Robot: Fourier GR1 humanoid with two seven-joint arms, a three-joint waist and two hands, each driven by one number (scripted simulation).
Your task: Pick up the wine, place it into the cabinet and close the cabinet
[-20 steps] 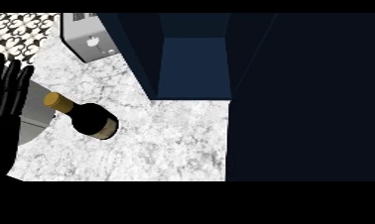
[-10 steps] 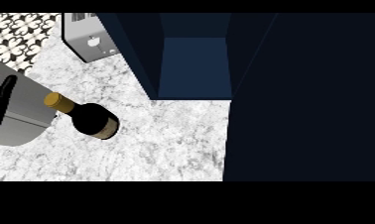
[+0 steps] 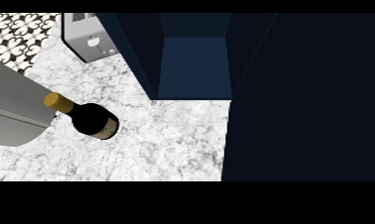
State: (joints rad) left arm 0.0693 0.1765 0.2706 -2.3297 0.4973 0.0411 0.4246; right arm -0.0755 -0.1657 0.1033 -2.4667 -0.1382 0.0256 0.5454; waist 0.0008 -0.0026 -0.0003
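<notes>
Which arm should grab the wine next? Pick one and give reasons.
Left, probably. The wine bottle is on the view's left side, right beside a grey object on the marble counter. Neither hand shows, and no arm is in view near the bottle.

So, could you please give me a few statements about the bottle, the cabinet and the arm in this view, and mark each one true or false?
1. The wine bottle stands on the marble counter, outside the cabinet. True.
2. The cabinet is closed. False: it stands open, its blue inside showing.
3. A grey forearm shows at the view's left edge, next to the bottle's neck. False: the grey thing there is an object on the counter.
4. A black hand is curled round the bottle. False: no hand shows in this view.
5. The bottle's cap is gold. True.
6. A small grey appliance stands right of the cabinet. False: it stands at the cabinet's left, near the patterned wall.
</notes>
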